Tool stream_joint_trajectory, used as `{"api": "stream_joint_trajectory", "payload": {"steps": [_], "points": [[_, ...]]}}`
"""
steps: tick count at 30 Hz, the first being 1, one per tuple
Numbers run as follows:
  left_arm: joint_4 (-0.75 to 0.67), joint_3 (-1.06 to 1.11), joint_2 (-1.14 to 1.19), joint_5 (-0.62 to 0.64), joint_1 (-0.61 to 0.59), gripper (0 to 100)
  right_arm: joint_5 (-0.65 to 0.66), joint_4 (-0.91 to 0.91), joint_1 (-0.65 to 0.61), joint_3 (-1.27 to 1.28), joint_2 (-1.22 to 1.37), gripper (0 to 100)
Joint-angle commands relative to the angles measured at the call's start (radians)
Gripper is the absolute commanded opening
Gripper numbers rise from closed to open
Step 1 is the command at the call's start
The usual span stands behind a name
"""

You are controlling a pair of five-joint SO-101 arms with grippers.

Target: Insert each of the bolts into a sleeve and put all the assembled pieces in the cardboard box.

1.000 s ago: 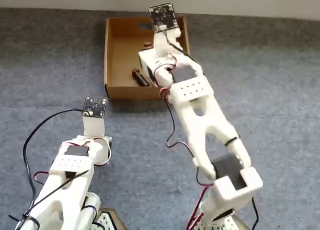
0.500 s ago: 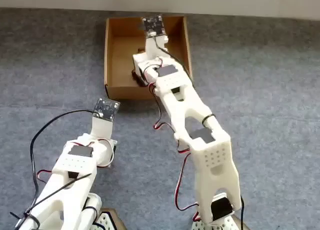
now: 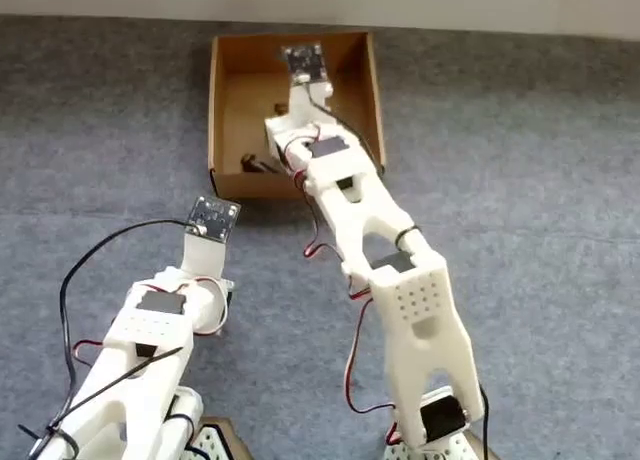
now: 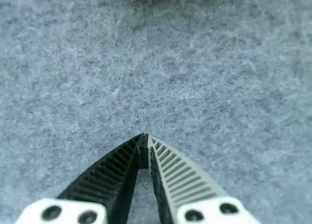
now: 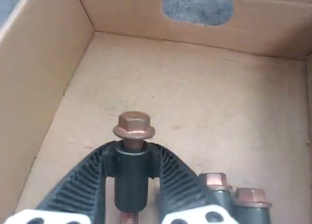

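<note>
My right gripper (image 5: 132,149) is shut on an assembled piece, a copper bolt (image 5: 134,125) in a black sleeve (image 5: 130,180), held upright inside the cardboard box (image 5: 58,63). Two more assembled pieces (image 5: 214,184) lie on the box floor close beside that gripper. From above, the right arm (image 3: 330,170) stretches into the box (image 3: 214,100), and a dark piece (image 3: 256,164) lies near the box's front wall. My left gripper (image 4: 145,139) is shut with nothing in it, low over the grey carpet in front of the box.
Grey carpet (image 3: 520,160) covers the table all around. The left arm (image 3: 150,330) is drawn back at the lower left, its camera board (image 3: 213,218) just short of the box's front wall. Box walls enclose the right gripper on all sides.
The right arm has stretched forward and dropped lower into the box with its piece. The left arm shifted slightly at first, then stayed still.
</note>
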Motion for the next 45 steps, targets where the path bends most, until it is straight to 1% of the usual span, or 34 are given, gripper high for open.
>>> {"api": "stream_joint_trajectory", "payload": {"steps": [1, 12, 19, 20, 23, 25, 29, 35, 37, 39, 40, 42, 45], "points": [[-0.015, -0.038, 0.002, -0.005, 0.018, 1, -0.009, 0.001, 0.008, -0.053, -0.018, 0.5], [-0.015, -0.038, 0.002, -0.005, 0.018, 1, -0.009, 0.173, 0.007, -0.054, -0.018, 0.5], [-0.015, -0.038, 0.002, -0.005, 0.018, 1, -0.009, 0.186, 0.008, -0.050, -0.016, 1.3], [-0.015, -0.038, 0.002, -0.005, 0.018, 1, -0.009, 0.188, 0.008, -0.051, -0.018, 3.0], [-0.015, -0.038, 0.002, -0.005, 0.018, 1, -0.011, 0.189, 0.007, -0.053, -0.024, 12.7], [-0.015, -0.038, 0.002, -0.005, 0.018, 1, -0.011, 0.216, 0.005, -0.067, -0.027, 14.7], [-0.015, -0.038, 0.002, -0.005, 0.018, 1, -0.011, 0.311, 0.005, -0.179, -0.025, 14.7], [-0.015, -0.038, 0.002, -0.005, 0.018, 1, -0.009, 0.489, 0.036, -0.453, -0.024, 14.0], [-0.015, -0.038, 0.002, -0.005, 0.018, 1, -0.009, 0.572, 0.051, -0.561, -0.024, 10.1], [-0.015, -0.038, 0.002, -0.005, 0.018, 1, -0.009, 0.656, 0.062, -0.679, -0.022, 1.9], [-0.015, -0.039, 0.002, -0.005, 0.018, 1, -0.009, 0.694, 0.073, -0.737, -0.021, 0.0], [-0.015, -0.039, 0.002, -0.005, 0.018, 1, -0.009, 0.776, 0.085, -0.848, -0.019, 1.7], [-0.017, -0.039, 0.004, -0.005, 0.018, 1, -0.009, 0.881, 0.108, -1.007, -0.018, 0.5]]}}
